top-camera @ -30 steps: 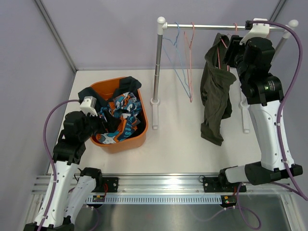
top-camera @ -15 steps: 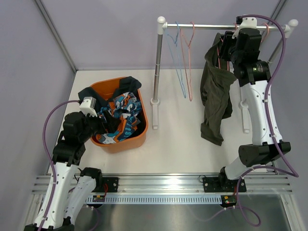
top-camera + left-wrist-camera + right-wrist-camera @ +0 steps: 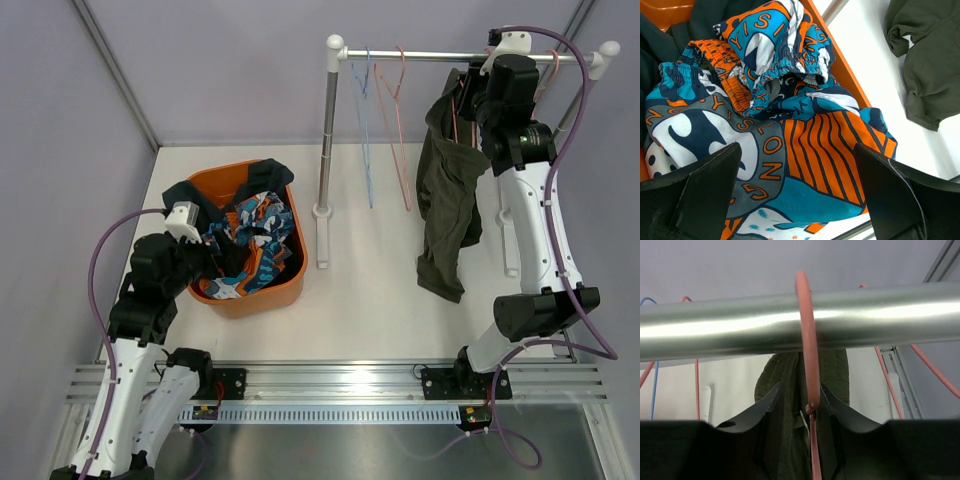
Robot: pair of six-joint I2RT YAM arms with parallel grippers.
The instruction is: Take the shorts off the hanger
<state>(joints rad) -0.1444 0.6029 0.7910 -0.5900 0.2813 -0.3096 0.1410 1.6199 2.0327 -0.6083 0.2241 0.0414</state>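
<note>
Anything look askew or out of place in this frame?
The olive shorts hang lopsided on their red hanger near the right end of the rail, bunched and drooping unevenly. A dark garment spills over the far rim of the orange basket. Nothing looks damaged.

The hanging shorts [image 3: 445, 200] are plain olive green, on a salmon-red hanger [image 3: 807, 330] over a shiny silver rail [image 3: 430, 56]; next to them are a light blue hanger [image 3: 363, 150] and a pink hanger [image 3: 396, 150]. In the orange basket [image 3: 250, 303] the patterned shorts [image 3: 790, 130] have fields of turquoise, dark navy, white and grey, orange stripes with navy lines, and orange letters; the dark fabric [image 3: 268, 172] around them is almost black. The table [image 3: 370, 290] is white; the walls [image 3: 220, 70] are pale lilac-grey; the cables [image 3: 98, 265] are purple.
</note>
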